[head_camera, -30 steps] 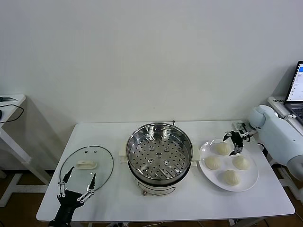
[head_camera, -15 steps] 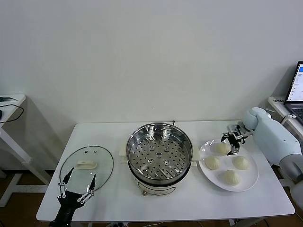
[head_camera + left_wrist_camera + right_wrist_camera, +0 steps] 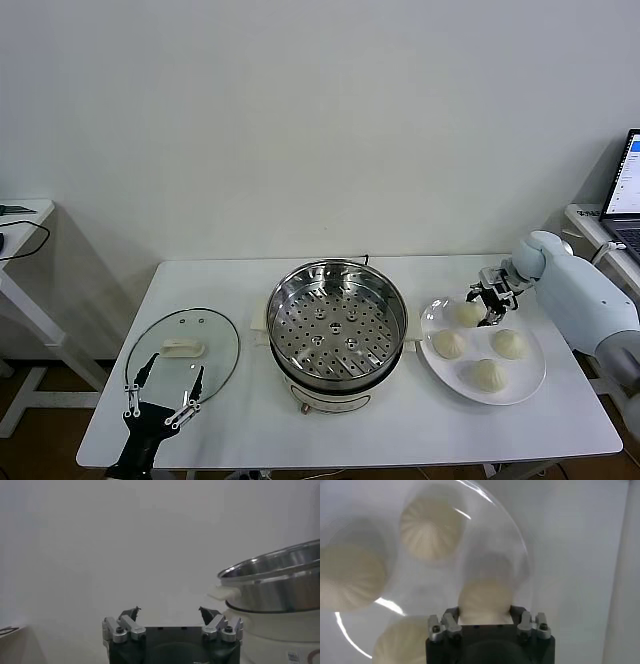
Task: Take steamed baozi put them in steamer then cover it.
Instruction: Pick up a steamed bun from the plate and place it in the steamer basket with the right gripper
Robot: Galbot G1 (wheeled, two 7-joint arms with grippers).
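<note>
cream-white dough sits between the right gripper's [image 3: 487, 305] fingers [image 3: 519, 616]: a smooth domed baozi [image 3: 467, 313] at the far edge of the white plate [image 3: 530, 378], with three more buns beside it. left of the plate stands the shiny steamer [image 3: 337, 325], its perforated tray bare. further left the glass cover [image 3: 183, 350] lies flat, the left gripper [image 3: 160, 392] spread wide over its near rim.

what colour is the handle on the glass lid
Cream-white, on the clear glass lid; it shows best in the head view.

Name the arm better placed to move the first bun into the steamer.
Right. The right gripper is closing on the rear bun on the plate; the left gripper hangs open by the lid.
</note>
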